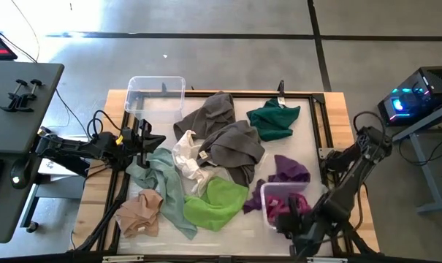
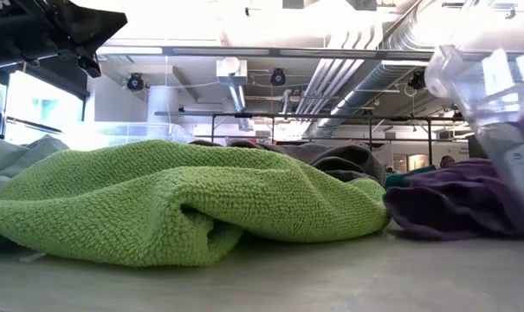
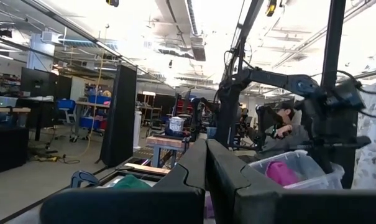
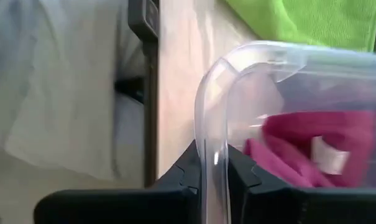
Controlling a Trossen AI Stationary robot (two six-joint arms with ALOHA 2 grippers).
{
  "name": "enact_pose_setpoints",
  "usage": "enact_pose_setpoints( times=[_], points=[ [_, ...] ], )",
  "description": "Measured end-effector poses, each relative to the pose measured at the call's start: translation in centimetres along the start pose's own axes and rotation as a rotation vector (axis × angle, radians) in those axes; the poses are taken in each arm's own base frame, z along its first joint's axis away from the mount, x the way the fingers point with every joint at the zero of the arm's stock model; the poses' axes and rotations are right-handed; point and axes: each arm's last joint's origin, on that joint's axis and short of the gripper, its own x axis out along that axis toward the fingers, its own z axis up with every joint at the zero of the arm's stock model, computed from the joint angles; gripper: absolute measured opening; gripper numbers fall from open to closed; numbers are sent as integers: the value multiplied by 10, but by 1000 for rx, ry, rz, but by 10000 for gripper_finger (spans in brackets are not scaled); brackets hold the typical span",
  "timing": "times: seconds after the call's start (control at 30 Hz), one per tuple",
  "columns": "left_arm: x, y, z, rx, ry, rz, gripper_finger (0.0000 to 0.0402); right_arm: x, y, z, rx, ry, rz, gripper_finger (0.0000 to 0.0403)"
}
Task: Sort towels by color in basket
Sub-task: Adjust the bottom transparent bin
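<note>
Magenta towel, white tag with no legible writing, lay inside a clear bin at the desk's near right corner. Right gripper pinched the bin's rim. Lime green towel and purple towel lay just beside. Left gripper, fingers pressed together, hovered at the desk's left edge.

Towels crowd the table's middle; bare tabletop lies open along the right edge.

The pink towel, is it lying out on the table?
No, the pink towel sits inside the clear bin, whose rim the right gripper pinches.
</note>
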Motion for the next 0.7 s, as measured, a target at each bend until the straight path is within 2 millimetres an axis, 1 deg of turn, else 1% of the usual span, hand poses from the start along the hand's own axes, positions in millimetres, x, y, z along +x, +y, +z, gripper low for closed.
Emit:
enact_pose_setpoints(
  times=[0.1, 0.17, 0.27, 0.33, 0.47, 0.57, 0.63, 0.7],
  points=[
    [0, 0, 0, 0, 2, 0, 0, 19, 4, -7, -49, 51, -59, 27],
    [0, 0, 0, -2, 2, 0, 0, 27, 7, -9, -24, 76, -61, 39],
    [0, 0, 0, -3, -1, 0, 0, 36, 12, -13, 119, 104, -60, 60],
    [0, 0, 0, -3, -2, 0, 0, 38, 15, -14, 212, 119, -35, 79],
    [0, 0, 0, -1, -3, 1, 0, 33, 22, -11, 330, 175, 89, 131],
    [0, 0, 0, 5, -4, 5, 0, 18, 25, -6, 377, 210, 164, 166],
    [0, 0, 0, 5, -4, 8, 0, 8, 27, -3, 404, 227, 192, 179],
    [0, 0, 0, 6, -3, 8, 0, -3, 27, 1, 426, 221, 195, 183]
  ],
)
